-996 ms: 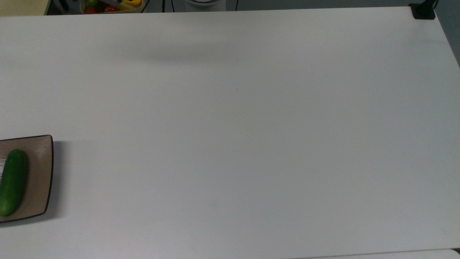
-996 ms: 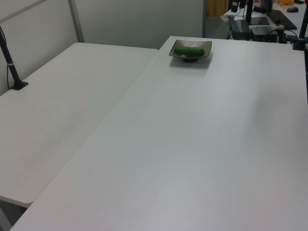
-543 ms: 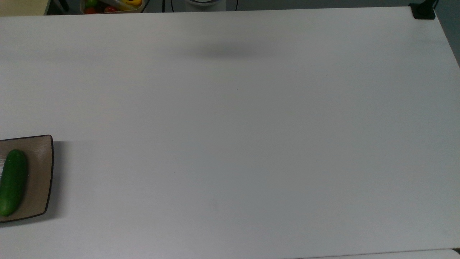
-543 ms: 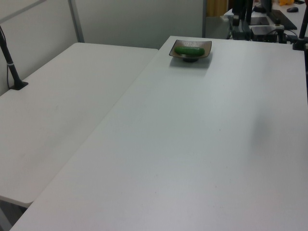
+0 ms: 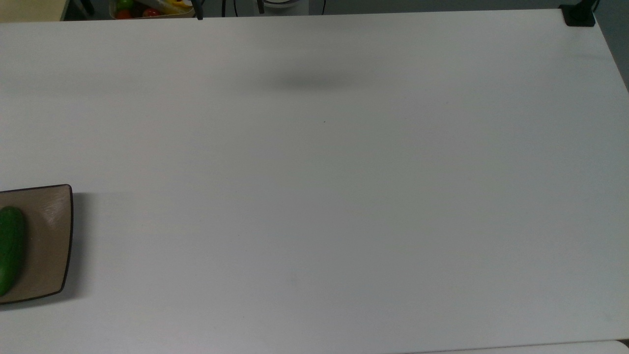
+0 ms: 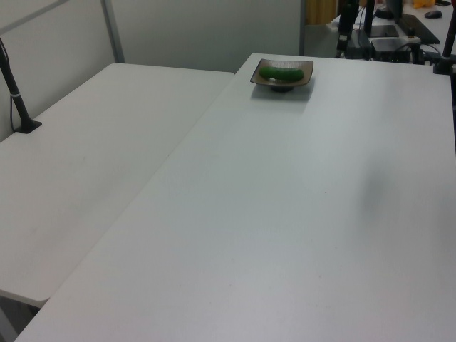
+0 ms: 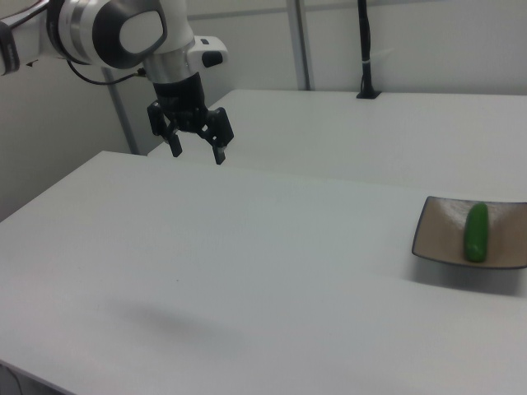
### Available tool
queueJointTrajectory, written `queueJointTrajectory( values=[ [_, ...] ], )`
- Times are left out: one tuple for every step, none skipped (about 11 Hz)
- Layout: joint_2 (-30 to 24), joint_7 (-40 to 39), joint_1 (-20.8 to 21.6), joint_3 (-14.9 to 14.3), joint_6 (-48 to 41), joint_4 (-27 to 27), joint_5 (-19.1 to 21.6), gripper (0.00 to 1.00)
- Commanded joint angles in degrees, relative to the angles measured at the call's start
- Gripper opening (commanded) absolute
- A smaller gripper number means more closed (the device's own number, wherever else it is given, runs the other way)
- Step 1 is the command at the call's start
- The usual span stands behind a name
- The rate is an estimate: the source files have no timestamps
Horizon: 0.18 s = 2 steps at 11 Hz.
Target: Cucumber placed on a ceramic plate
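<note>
White table [image 5: 314, 196] bears plate [image 7: 445, 239] (cucumber [image 7: 476, 232] lying flat).

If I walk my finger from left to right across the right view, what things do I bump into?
Robot arm → its gripper with jaws open, hanging above the white table → ceramic plate → cucumber lying on the plate.

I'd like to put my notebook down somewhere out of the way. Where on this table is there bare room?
Nearly everywhere. The white table is bare from the ceramic plate at the right view's right edge across to its left. The cucumber takes up part of the plate. The open gripper hangs in the air above the near left part, so avoid the spot beneath it.
</note>
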Motion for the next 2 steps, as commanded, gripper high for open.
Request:
queueJointTrajectory(
  values=[
    [-1.18,-0.96,-0.08,-0.04,1.33,-1.47,-0.62,1.0],
    [-1.18,-0.87,-0.08,-0.04,1.15,-1.47,-0.62,1.0]
  ],
)
